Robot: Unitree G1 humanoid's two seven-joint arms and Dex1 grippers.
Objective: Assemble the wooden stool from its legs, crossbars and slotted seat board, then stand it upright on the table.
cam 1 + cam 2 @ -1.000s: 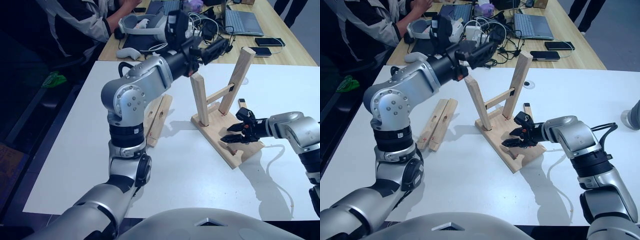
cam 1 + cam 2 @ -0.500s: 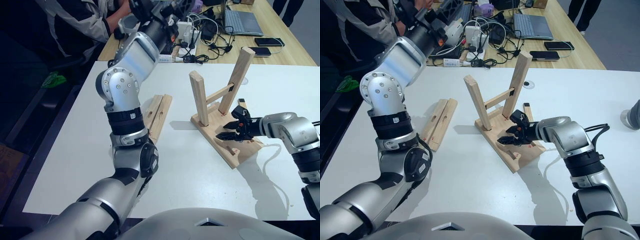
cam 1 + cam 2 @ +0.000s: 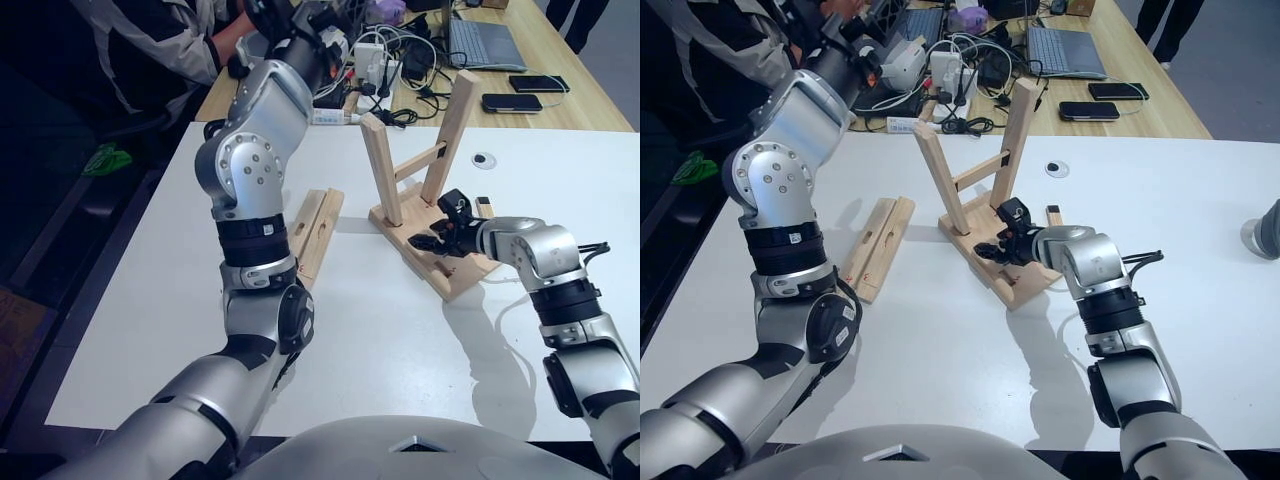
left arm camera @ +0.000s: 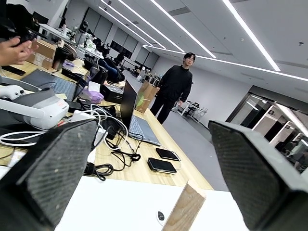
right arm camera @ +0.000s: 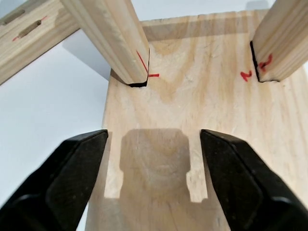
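Seat board (image 3: 448, 282) lies flat on the white table (image 3: 150, 300), with two legs (image 3: 380, 172) standing up out of one half and a crossbar (image 3: 420, 162) joining them. The right gripper (image 5: 154, 142) hovers low over the board's bare half, fingers spread wide and holding nothing (whether they touch the wood I cannot tell). The left gripper (image 4: 153, 139) is raised high to the left of the board, likewise spread and empty. A second leg pair (image 3: 315, 235) lies flat to the board's left, apart from it, its long axis running away from the robot. It sits on the left arm's side, so I judge that arm the nearer to fetch it while the right steadies the board.
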